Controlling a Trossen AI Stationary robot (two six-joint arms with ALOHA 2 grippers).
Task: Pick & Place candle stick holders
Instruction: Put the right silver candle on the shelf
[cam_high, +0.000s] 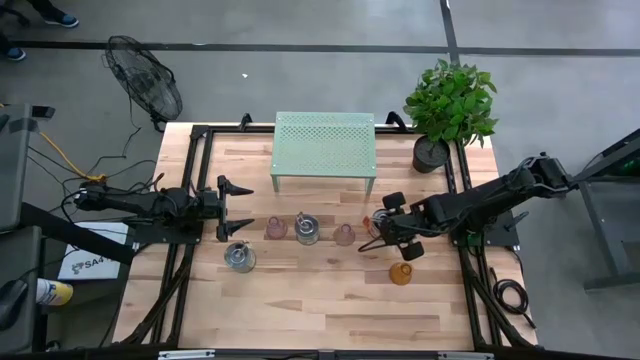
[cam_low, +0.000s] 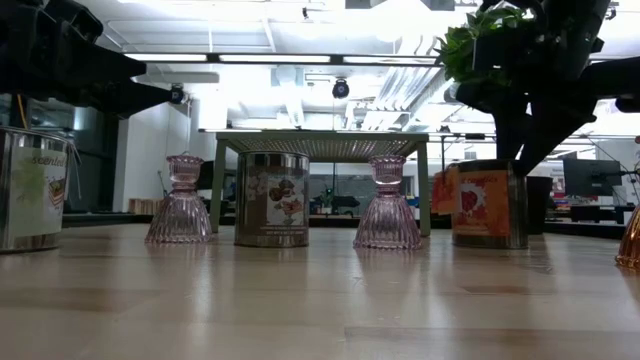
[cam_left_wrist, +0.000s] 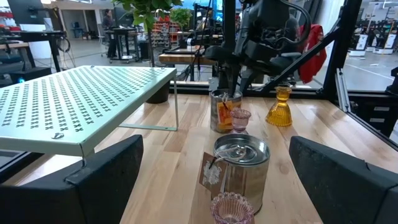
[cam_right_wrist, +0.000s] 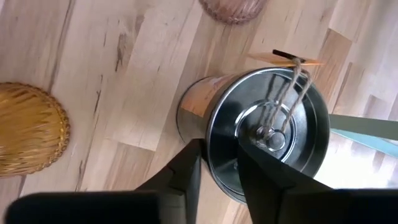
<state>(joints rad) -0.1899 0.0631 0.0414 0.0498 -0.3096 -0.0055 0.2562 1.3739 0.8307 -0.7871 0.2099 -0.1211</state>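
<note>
Tin candle holder (cam_right_wrist: 261, 134), orange-labelled, upright on table (cam_high: 330, 290) beside potted plant's side: directly beneath right end effector (cam_right_wrist: 217, 162), fingers narrowed astride near rim, grip not confirmed. Left end effector (cam_high: 238, 208) spread wide, empty, far side.

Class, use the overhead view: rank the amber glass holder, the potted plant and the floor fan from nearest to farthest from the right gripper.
Measured from the right gripper:
1. Amber glass holder, just beside it, toward the table's front edge.
2. Potted plant, at the table's back right corner.
3. Floor fan, off the table, beyond its back left corner.
</note>
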